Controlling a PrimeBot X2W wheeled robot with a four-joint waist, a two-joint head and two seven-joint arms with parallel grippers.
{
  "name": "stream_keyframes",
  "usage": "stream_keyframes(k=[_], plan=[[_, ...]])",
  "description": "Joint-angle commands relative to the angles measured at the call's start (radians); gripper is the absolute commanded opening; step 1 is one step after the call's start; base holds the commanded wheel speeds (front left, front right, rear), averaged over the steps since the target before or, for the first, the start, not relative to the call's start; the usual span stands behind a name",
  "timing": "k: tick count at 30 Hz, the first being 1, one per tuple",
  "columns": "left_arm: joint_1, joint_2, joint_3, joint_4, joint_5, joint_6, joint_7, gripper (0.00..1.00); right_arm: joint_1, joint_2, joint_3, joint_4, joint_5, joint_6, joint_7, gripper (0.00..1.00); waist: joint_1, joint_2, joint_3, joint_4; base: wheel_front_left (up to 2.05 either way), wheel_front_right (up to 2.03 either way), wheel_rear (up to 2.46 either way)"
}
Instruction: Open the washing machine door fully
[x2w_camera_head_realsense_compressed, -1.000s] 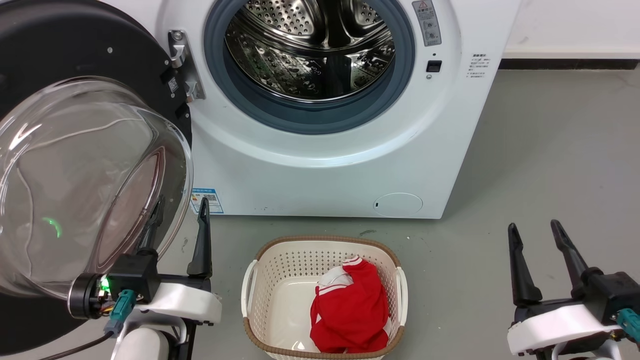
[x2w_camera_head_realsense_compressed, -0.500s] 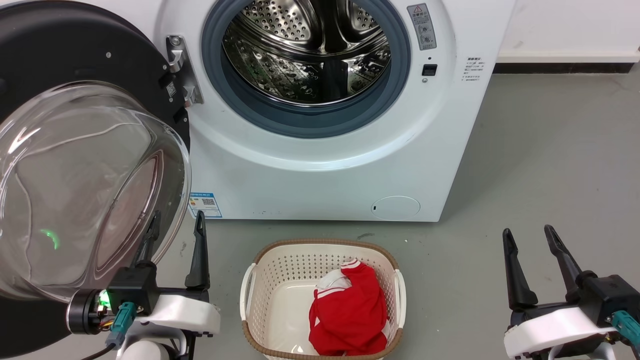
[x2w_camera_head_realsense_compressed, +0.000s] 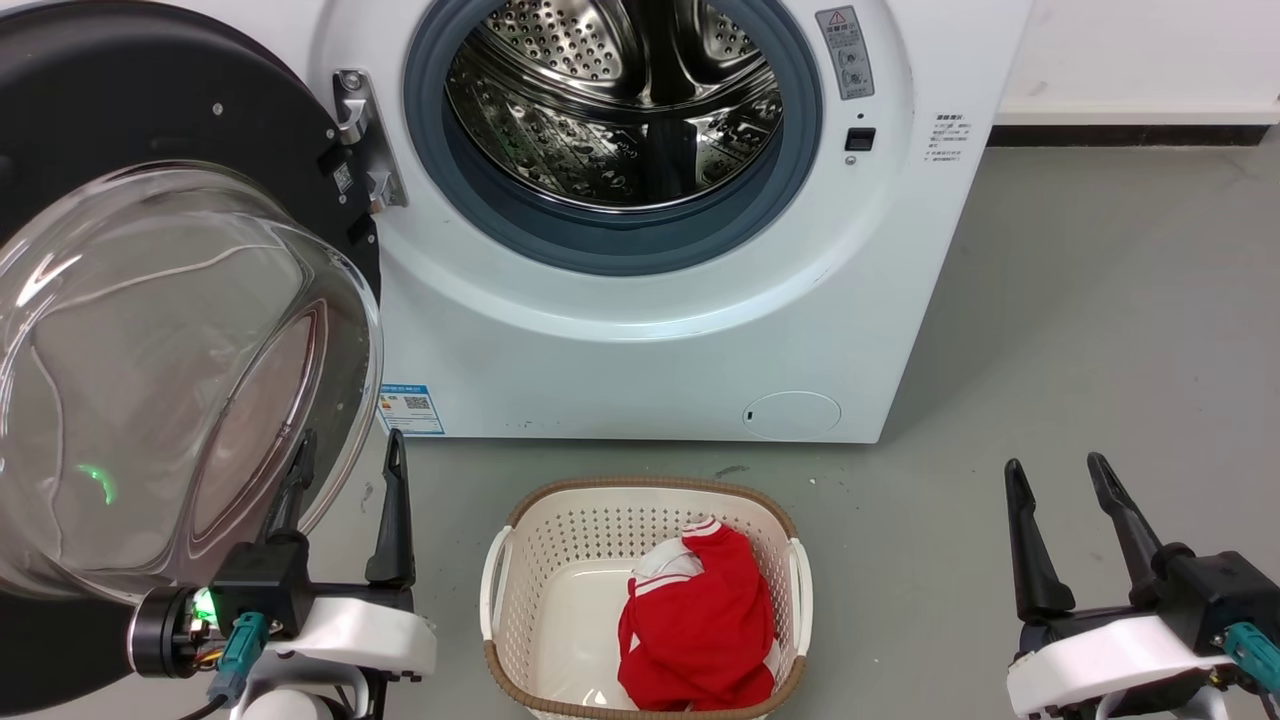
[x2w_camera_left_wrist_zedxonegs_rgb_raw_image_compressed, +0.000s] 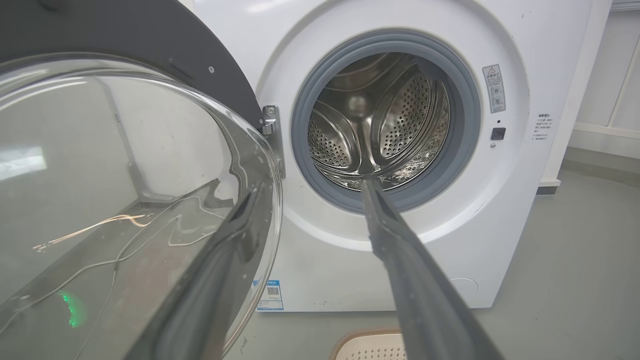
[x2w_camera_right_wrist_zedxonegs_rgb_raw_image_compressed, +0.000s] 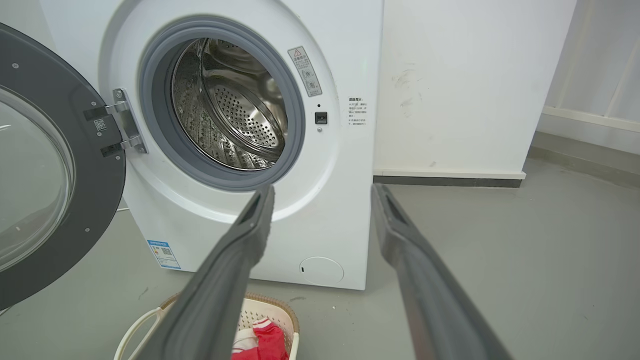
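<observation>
Hanging wide open on its steel hinge (x2w_camera_head_realsense_compressed: 365, 130), the washing machine door (x2w_camera_head_realsense_compressed: 150, 90) sits left of the washing machine (x2w_camera_head_realsense_compressed: 650, 350). Its black inner face and bulging glass bowl (x2w_camera_head_realsense_compressed: 150, 380) are turned out into the room. Steel drum (x2w_camera_head_realsense_compressed: 620, 100) opening fully exposed, grey gasket (x2w_camera_head_realsense_compressed: 620, 245) ringing it. Blue label (x2w_camera_head_realsense_compressed: 410, 408) low on the front left, round cap (x2w_camera_head_realsense_compressed: 793, 413) low on the right.

Left jaws: low down at the bowl's lower right edge, spread fully, holding nothing. Their fingers (x2w_camera_head_realsense_compressed: 394, 500) point up toward the machine. In the head view one finger shows through the glass, the other stands just right of the bowl. In the left wrist view the nearer finger overlaps the bowl's rim (contact or not, cannot tell).

Right jaws: well off to the right over the grey floor (x2w_camera_head_realsense_compressed: 1100, 300), fingers (x2w_camera_head_realsense_compressed: 1030, 550) parted about as much, empty, well apart from machine and door.

Cream laundry basket (x2w_camera_head_realsense_compressed: 650, 485) on the floor just in front of the machine, between the two arms, with a red garment (x2w_camera_head_realsense_compressed: 700, 620) with white trim lying in it. White wall (x2w_camera_right_wrist_zedxonegs_rgb_raw_image_compressed: 450, 75) just right of the machine in the right wrist view.
</observation>
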Motion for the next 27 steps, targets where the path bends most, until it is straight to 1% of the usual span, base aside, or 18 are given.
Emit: stream_keyframes(k=[1, 14, 15, 18, 27], plan=[[0.007, -0.003, 0.004, -0.003, 0.005, -0.004, -0.002, 1.0, 0.003, 0.001, 0.001, 0.002, 0.004, -0.001, -0.005, 1.0, 0.0, 0.0, 0.001, 0.0, 0.0, 0.0, 0.0], [-0.003, -0.013, 0.014, 0.004, 0.016, -0.017, -0.002, 1.0, -0.006, 0.001, 0.003, 0.009, 0.012, -0.001, -0.012, 1.0, 0.0, 0.0, 0.007, -0.001, 0.0, 0.0, 0.0], [0.0, -0.011, 0.014, 0.006, 0.009, -0.017, 0.0, 0.0, -0.001, 0.0, 0.003, 0.011, 0.007, 0.0, -0.008, 0.0, 0.0, 0.0, 0.007, -0.001, 0.0, 0.0, 0.0], [0.014, -0.016, 0.015, 0.037, 0.004, -0.017, 0.008, 0.0, 0.013, 0.0, 0.006, 0.036, 0.011, 0.0, -0.007, 0.0, 0.0, 0.0, 0.007, -0.001, 0.0, 0.0, 0.0], [-0.001, -0.021, 0.038, 0.057, -0.182, -0.032, 0.061, 0.0, -0.005, -0.009, 0.006, 0.057, 0.21, 0.0, 0.02, 0.0, 0.0, 0.0, 0.006, -0.002, 0.0, 0.0, 0.0]])
